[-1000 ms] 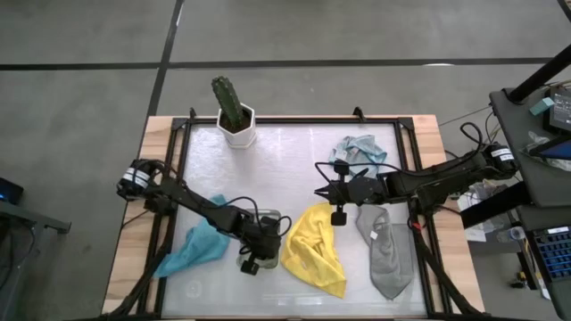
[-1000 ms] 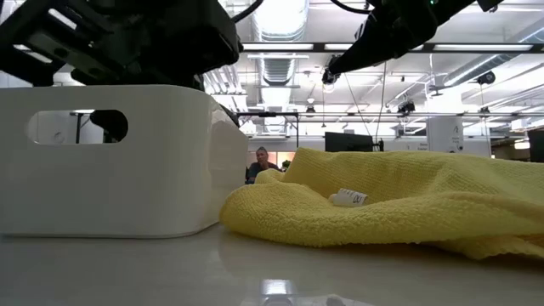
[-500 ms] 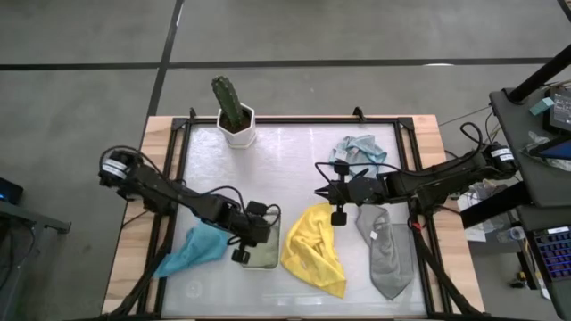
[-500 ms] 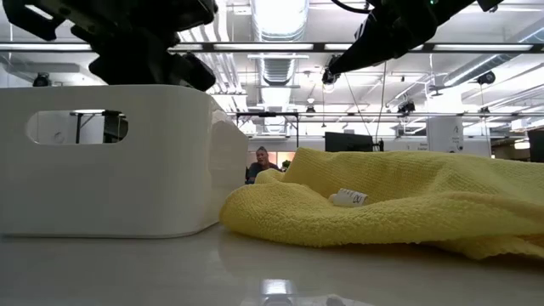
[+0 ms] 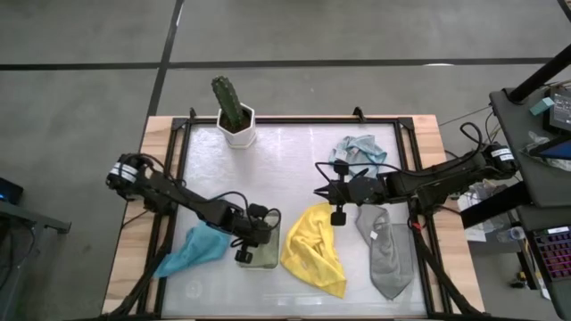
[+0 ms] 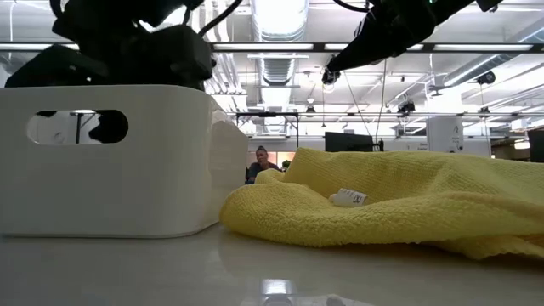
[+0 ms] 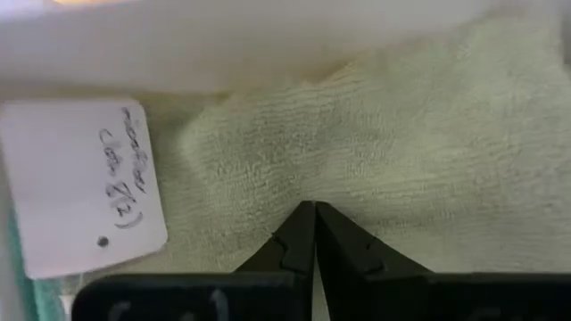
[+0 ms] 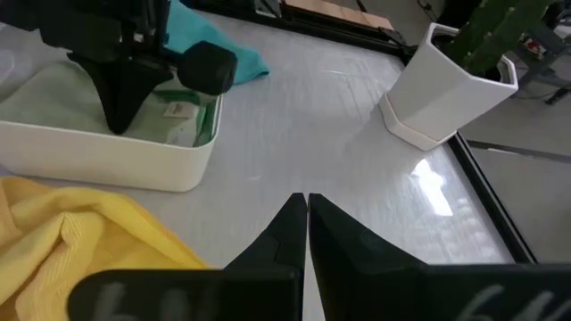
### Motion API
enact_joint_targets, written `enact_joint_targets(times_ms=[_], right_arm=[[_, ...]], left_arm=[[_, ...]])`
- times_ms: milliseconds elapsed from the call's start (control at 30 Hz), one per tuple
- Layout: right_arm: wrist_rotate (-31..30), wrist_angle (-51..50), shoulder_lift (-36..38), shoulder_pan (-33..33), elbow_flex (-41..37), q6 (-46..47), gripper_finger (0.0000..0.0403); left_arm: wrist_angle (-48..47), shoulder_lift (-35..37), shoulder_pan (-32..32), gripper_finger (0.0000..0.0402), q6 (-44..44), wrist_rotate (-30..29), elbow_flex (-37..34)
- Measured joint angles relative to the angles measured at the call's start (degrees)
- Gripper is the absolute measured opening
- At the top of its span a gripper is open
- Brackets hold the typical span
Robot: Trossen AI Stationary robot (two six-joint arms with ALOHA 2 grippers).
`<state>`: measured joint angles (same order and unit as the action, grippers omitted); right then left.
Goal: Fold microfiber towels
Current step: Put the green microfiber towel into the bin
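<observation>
Left arm (image 5: 192, 205) drawn back, closed jaws over pale green towel (image 7: 401, 152).

Even, bright overhead light is seen throughout. Glare is shown on the glossy table (image 8: 419, 192) and from ceiling lamps (image 6: 276, 17). The nearest cloth (image 7: 401, 134) is rendered slightly soft.

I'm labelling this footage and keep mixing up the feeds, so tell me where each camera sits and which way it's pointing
High view: overhead, straight down on both arms; left gripper shut over the white tray.
Low view: table height, level past the tray and yellow towel; arms overhead.
Left wrist view: inside the tray, shut fingers on the pale green towel.
Right wrist view: right gripper shut, facing the cactus pot.
Shared: tray in all four.
</observation>
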<state>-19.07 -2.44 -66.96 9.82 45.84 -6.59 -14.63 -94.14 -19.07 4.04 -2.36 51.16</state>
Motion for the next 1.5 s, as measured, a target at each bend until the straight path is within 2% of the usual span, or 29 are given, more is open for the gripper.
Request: enact_joint_targets(times_ms=[133, 333, 633, 767, 900, 1000, 1100, 1300, 1500], right_arm=[[0.00, -0.01, 0.00, 0.00, 0.00, 0.01, 0.0009], [0.00, -0.04, 0.00, -0.01, 0.00, -0.02, 0.0009], [0.00, -0.01, 0.00, 0.00, -0.13, -0.04, 0.0009], [0.00, 0.03, 0.00, -0.01, -0.15, -0.05, 0.0009], [0.00, 0.03, 0.00, 0.00, -0.15, -0.04, 0.0009], [-0.01, -0.03, 0.00, -0.02, -0.15, -0.04, 0.0009], [0.00, -0.19, 0.00, -0.02, -0.15, -0.07, 0.0009], [-0.02, -0.21, -0.01, -0.02, -0.17, -0.46, 0.0009], [-0.02, -0.17, 0.00, -0.02, -0.20, -0.46, 0.0009]], left_arm=[[-3.89, 2.86, 0.11, 0.0000, -1.23, -0.66, 1.86], [-10.86, 6.17, 0.65, 0.0000, -1.84, -10.53, 1.95], [-2.08, 2.69, 1.50, 0.0000, -1.61, -11.47, -2.30], [-2.67, 2.39, 1.49, 0.0000, -1.52, -14.24, -1.22], [-7.23, 5.31, 1.36, 0.0000, -1.39, -14.23, 0.99], [-12.39, 7.81, 1.22, 0.0000, 0.07, -11.23, 1.42], [-13.57, 9.30, 1.20, 0.0000, 1.55, -8.91, 0.77], [-8.50, 8.77, 1.22, 0.0000, 1.65, -8.39, -2.18], [-4.56, 3.93, 1.42, 0.0000, 1.61, -8.44, -3.04]])
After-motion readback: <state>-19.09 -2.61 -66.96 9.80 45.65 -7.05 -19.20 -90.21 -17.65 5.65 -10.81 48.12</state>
